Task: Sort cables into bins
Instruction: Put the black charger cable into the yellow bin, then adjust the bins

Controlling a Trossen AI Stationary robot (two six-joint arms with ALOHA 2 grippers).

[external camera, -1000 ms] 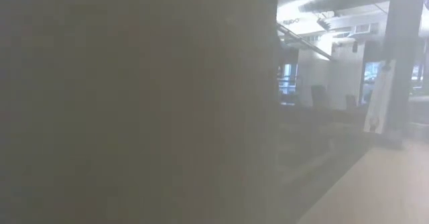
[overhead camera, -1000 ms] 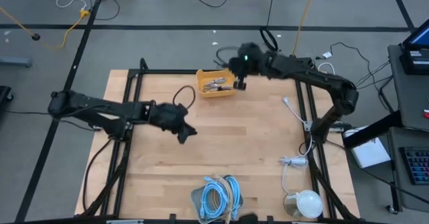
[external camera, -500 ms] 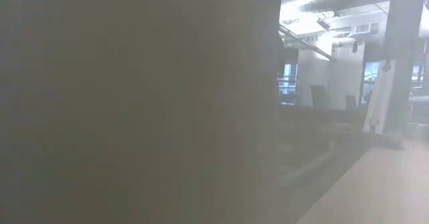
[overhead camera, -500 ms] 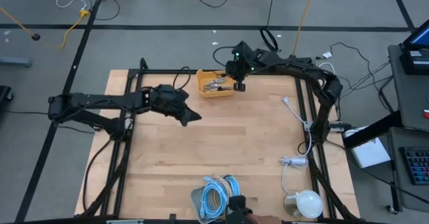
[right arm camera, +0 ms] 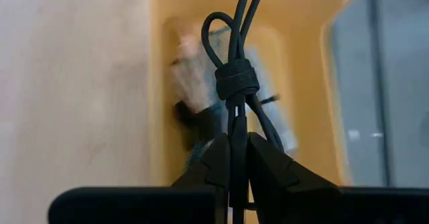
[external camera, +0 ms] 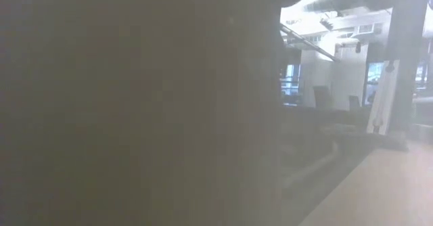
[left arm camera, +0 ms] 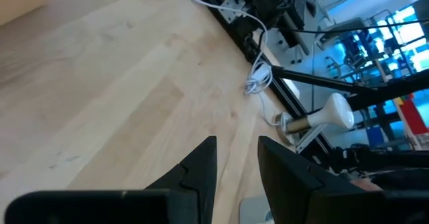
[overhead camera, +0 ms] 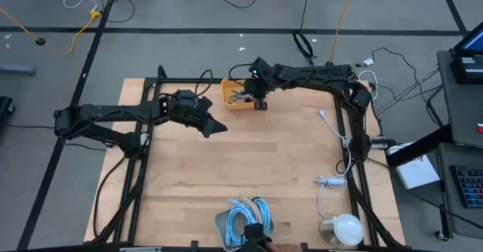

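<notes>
My right gripper (right arm camera: 236,140) is shut on a thin black cable (right arm camera: 236,76) bound by a black strap. It hangs over the right end of the orange-yellow bin (overhead camera: 240,95), which stands at the table's far edge and also shows below the cable as the bin floor (right arm camera: 301,63). Pale and dark cables (right arm camera: 194,90) lie in that bin. My left gripper (overhead camera: 216,128) is open over bare wood left of the bin, with nothing between its fingers (left arm camera: 236,158). Coiled light-blue cables (overhead camera: 245,218) lie in the pale grey bin (overhead camera: 219,223) at the near edge. My right gripper pinches the black cable bundle between its two fingers just behind the strap (right arm camera: 236,120). The fingers slant down from the table's right side. The strapped part and a loop (right arm camera: 209,39) stick out past the fingertips, clear of the bin below.
A white cord with a plug (overhead camera: 332,180) lies along the right side of the table, and a round white dome (overhead camera: 347,225) stands at the near right corner. Black frame rails run along the table's left, right and far sides. The middle of the table is bare wood.
My right gripper has come down toward the orange-yellow bin and shifted a little to the left, with the black cable still in it. My left gripper has swung toward the table's far edge, nearer the bin, and stayed open.
</notes>
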